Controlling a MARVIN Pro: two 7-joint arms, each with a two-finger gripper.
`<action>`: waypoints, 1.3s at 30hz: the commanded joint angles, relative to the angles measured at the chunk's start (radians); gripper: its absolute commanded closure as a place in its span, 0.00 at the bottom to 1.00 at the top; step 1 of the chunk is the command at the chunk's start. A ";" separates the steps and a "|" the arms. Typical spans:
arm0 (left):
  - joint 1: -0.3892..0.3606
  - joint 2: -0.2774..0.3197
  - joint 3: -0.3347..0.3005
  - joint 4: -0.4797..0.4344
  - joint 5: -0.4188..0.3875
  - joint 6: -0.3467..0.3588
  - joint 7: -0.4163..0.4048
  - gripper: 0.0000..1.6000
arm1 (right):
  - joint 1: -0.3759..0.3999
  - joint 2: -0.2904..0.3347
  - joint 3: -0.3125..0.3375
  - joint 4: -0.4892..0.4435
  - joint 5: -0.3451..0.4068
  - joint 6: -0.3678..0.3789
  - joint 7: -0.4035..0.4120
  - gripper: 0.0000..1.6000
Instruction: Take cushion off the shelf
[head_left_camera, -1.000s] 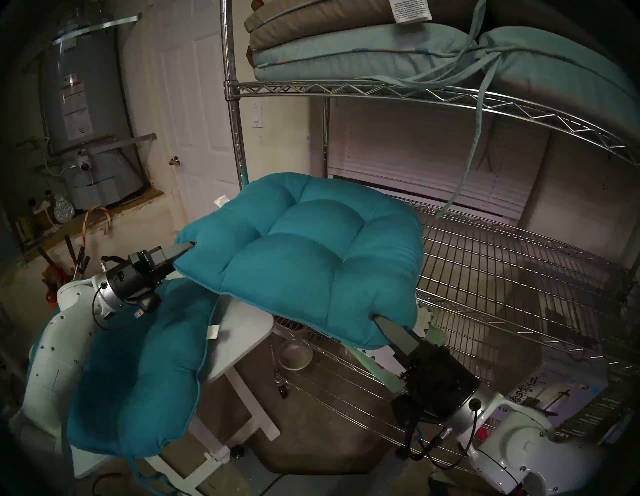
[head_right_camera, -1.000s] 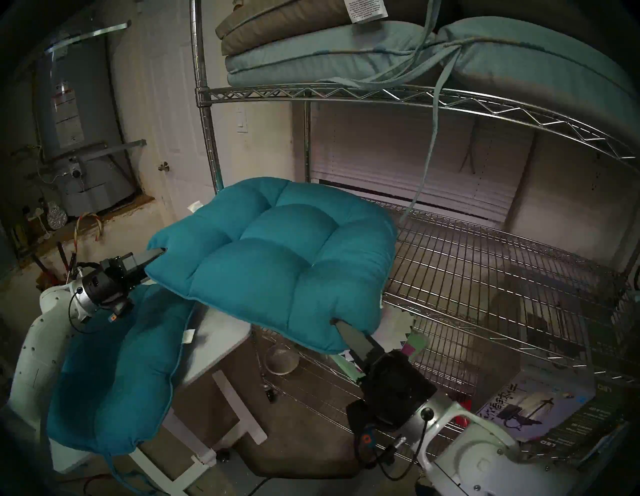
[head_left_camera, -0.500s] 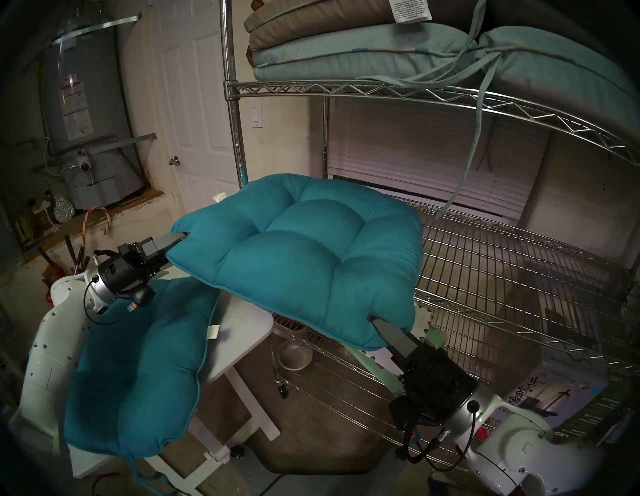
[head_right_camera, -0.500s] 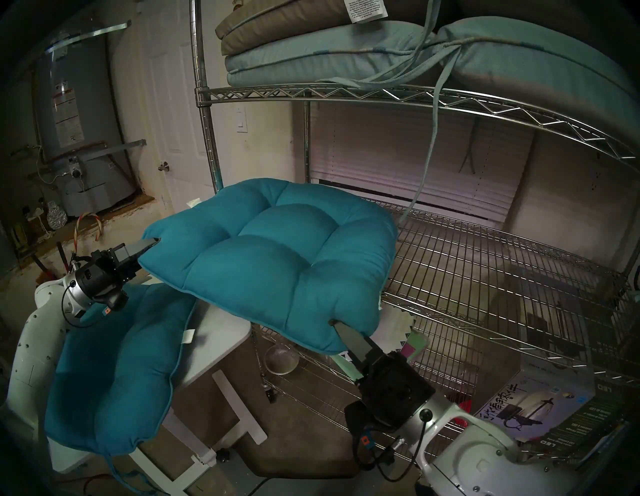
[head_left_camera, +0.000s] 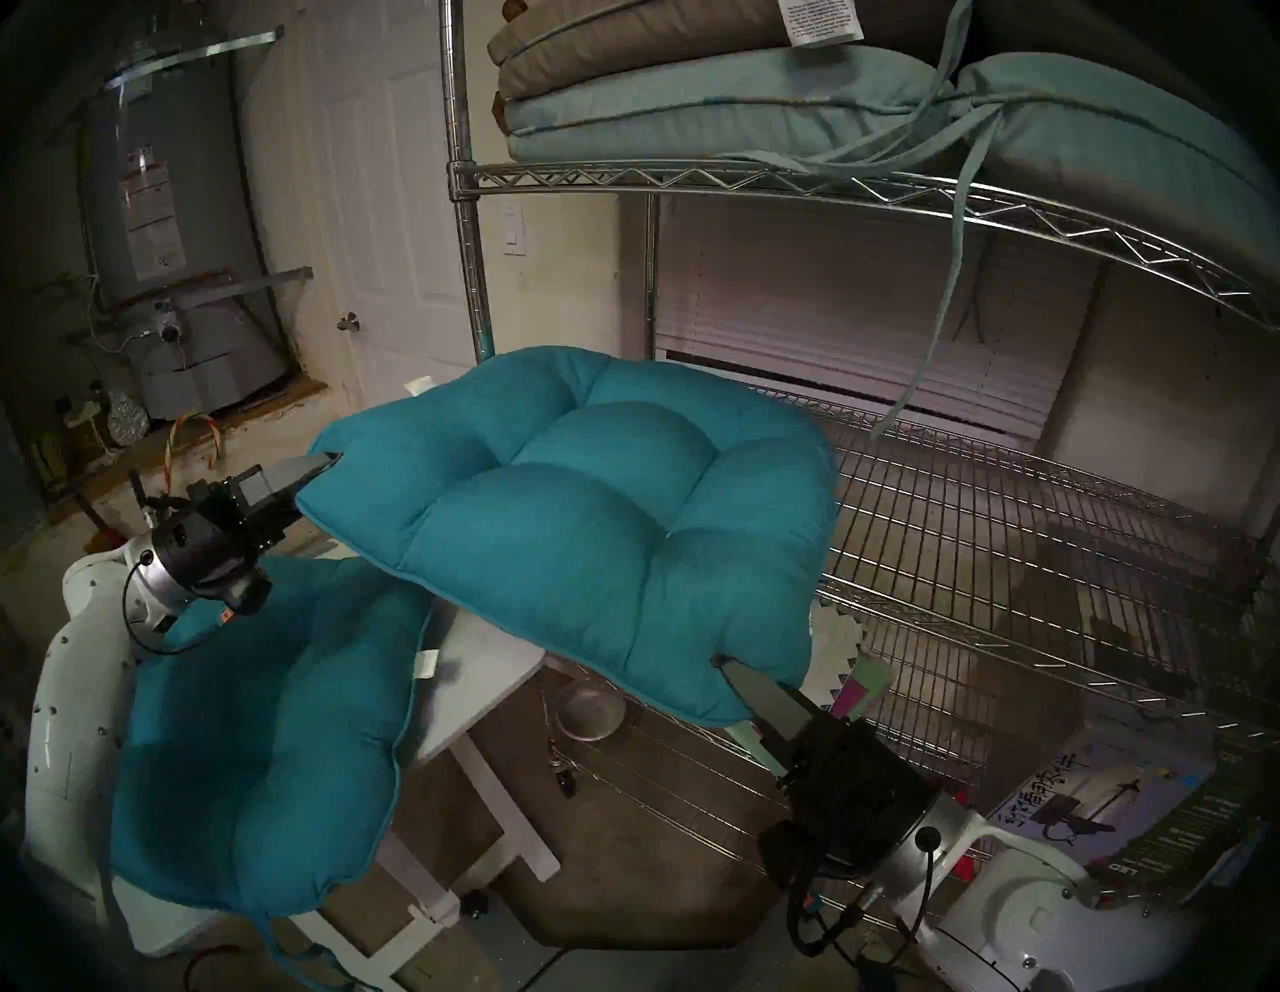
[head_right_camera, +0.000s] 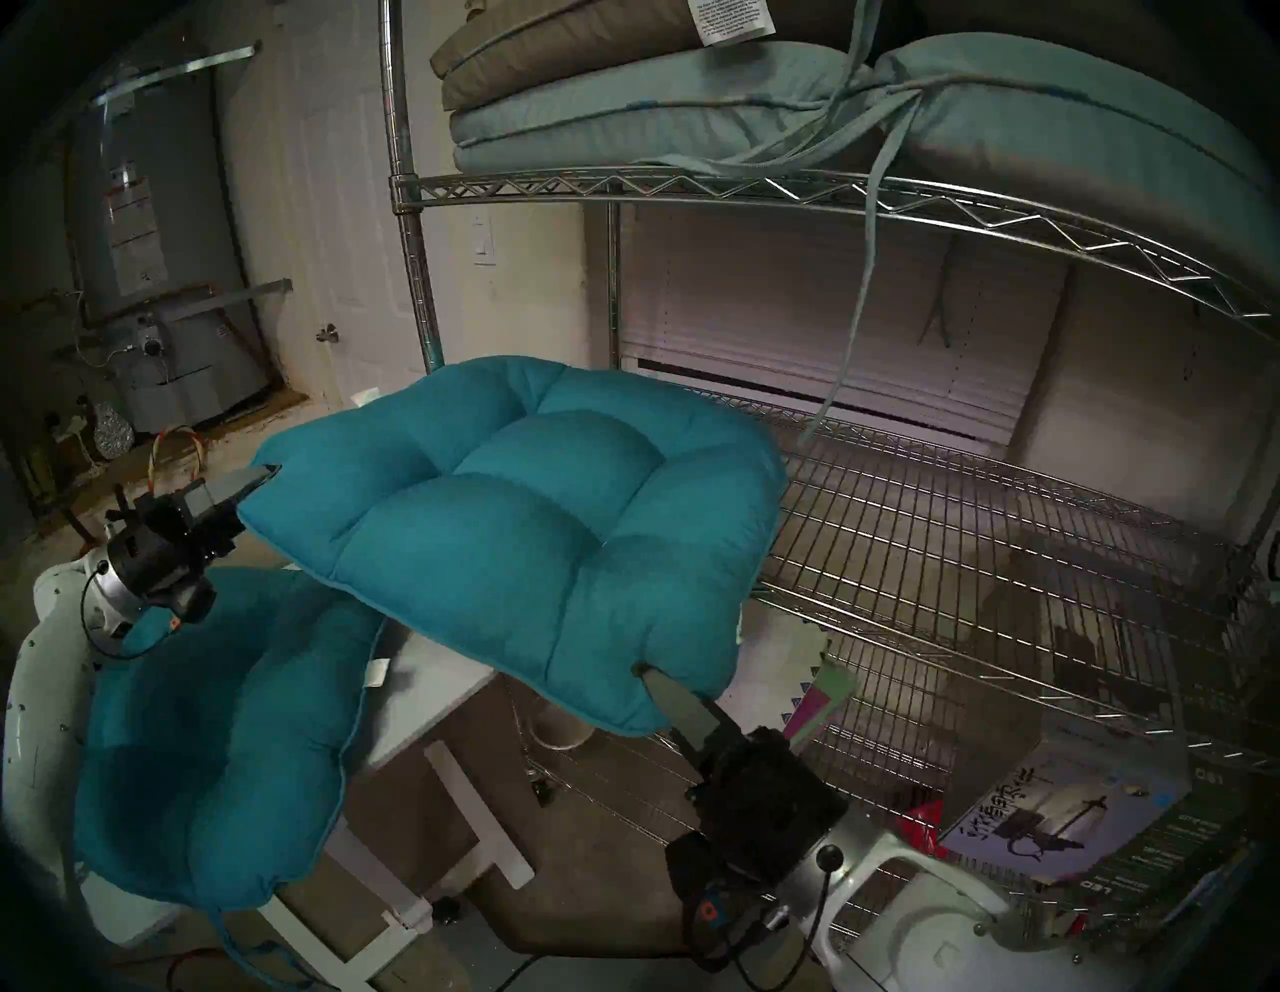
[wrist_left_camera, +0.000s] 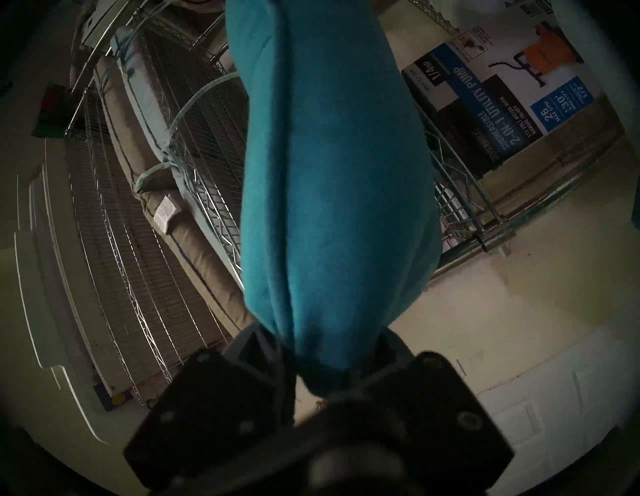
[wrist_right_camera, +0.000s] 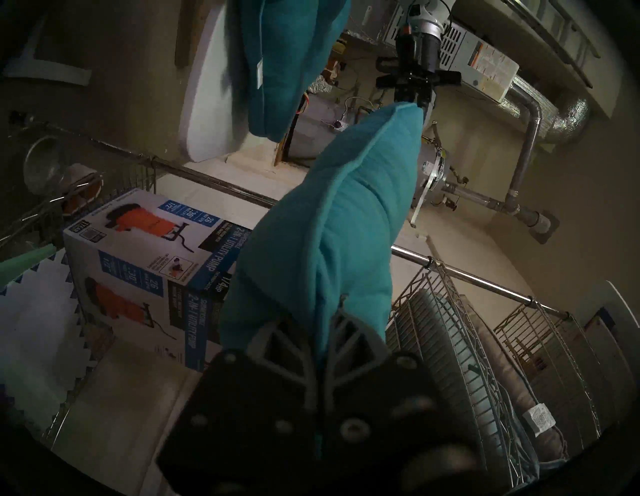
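Head views: you see the cushion (head_left_camera: 575, 512) held in the air between both grippers, most of it out past the front left post of the shelf (head_left_camera: 1004, 526), its far right part above the bare middle tier and apparently clear of the wires. The left gripper (head_left_camera: 325, 463) pinches the corner farthest from the shelf; the right gripper (head_left_camera: 727, 666) pinches the near corner by the shelf's front edge. By my reading the lift-off is done, and what is left is to carry the cushion clear and set it down. A second cushion (head_left_camera: 270, 734) already lies on the white table (head_left_camera: 485, 665) left of the shelf, below the held one.

Left wrist view: the fingers (wrist_left_camera: 252, 350) are clamped on a bunched corner; the cushion (wrist_left_camera: 332, 156) hangs as a thick teal roll in front of the shelf.

Right wrist view: the jaws stand nearly together on a thin fold of fabric. The cushion (wrist_right_camera: 343, 214) is plump and tufted, with a piped edge, and sags softly toward the left gripper (wrist_right_camera: 420, 104).
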 joint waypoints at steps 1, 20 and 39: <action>0.053 -0.013 -0.128 -0.085 -0.081 -0.017 0.107 1.00 | 0.022 -0.016 -0.013 -0.028 -0.013 0.002 -0.011 1.00; 0.196 -0.138 -0.348 -0.242 -0.164 -0.067 0.022 1.00 | 0.026 -0.044 -0.098 -0.028 -0.083 0.004 -0.026 1.00; 0.304 -0.213 -0.452 -0.318 -0.215 -0.067 0.013 1.00 | 0.020 -0.050 -0.171 -0.028 -0.159 0.006 -0.046 1.00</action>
